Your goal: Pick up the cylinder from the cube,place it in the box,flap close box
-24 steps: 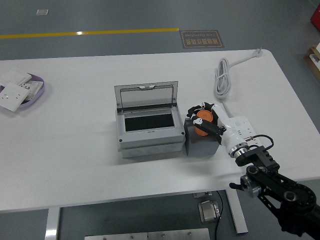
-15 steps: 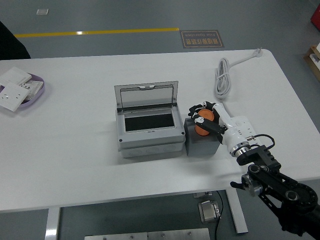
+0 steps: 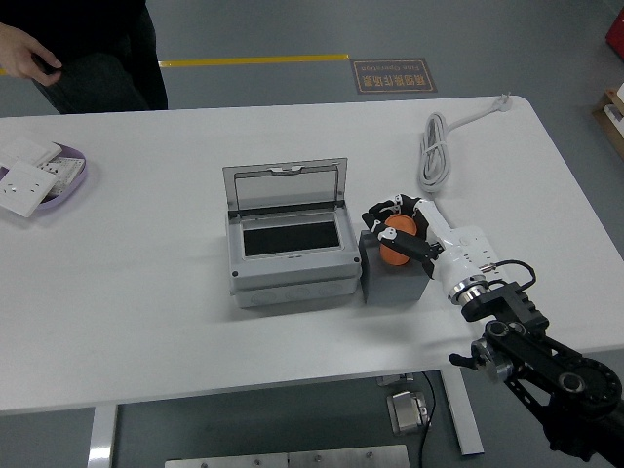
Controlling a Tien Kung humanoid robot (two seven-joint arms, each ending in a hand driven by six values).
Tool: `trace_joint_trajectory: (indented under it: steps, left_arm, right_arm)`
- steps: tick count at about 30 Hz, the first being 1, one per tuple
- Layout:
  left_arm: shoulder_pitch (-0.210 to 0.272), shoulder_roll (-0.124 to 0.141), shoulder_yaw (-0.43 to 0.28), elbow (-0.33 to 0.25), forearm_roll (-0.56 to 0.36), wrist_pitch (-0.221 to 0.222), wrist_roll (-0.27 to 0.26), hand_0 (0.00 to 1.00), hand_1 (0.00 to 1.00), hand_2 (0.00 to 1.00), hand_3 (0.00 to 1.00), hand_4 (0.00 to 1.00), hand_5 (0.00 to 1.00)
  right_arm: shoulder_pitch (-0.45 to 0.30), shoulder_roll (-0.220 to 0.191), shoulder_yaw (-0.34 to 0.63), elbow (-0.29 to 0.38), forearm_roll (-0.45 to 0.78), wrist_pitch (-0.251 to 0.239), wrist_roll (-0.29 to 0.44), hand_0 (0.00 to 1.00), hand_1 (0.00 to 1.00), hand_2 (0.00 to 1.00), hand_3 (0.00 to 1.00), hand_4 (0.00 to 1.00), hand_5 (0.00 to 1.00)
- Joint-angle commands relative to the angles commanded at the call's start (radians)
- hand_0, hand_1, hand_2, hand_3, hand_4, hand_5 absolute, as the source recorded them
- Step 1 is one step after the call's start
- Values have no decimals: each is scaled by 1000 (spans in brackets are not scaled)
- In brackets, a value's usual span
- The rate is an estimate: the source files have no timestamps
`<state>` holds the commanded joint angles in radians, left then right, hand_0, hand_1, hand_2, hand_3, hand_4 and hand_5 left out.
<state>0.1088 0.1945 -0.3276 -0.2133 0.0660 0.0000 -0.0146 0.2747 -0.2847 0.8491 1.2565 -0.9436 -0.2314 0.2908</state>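
While atop cube (image 3: 395,278) | cylinder (image 3: 395,244) inside right hand (image 3: 398,226) | fingers curled around it

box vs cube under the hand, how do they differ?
The box is light grey, the cube dark grey. The box is wider and hollow with its lid up; the cube is a smaller closed block carrying the orange cylinder in the right hand. They stand side by side on the table.
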Motion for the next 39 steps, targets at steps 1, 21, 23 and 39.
trace_joint_trajectory:
  steps: [1, 21, 23, 39]
  left_arm:
    - [0, 0, 0, 0, 0, 0, 0, 629, 647, 625, 668, 722, 253]
    - [-5, 7, 6, 4, -13, -8, -10, 629, 647, 625, 668, 722, 253]
    - [-5, 7, 8, 5, -14, -7, -10, 629, 647, 625, 668, 722, 253]
    - [-8, 9, 13, 6, -18, -2, -10, 629, 647, 625, 668, 722, 253]
  right_arm:
    - [0, -1, 2, -1, -4, 0, -1, 628, 566, 459, 466, 885, 388]
    - [-7, 0, 8, -9, -67, -1, -26, 680, 612, 544, 570, 898, 280]
    - [-7, 1, 5, -9, -69, -2, -27, 735, 644, 572, 621, 889, 298]
    - [-5, 4, -8, -9, -74, -6, -31, 754, 661, 603, 643, 658, 153]
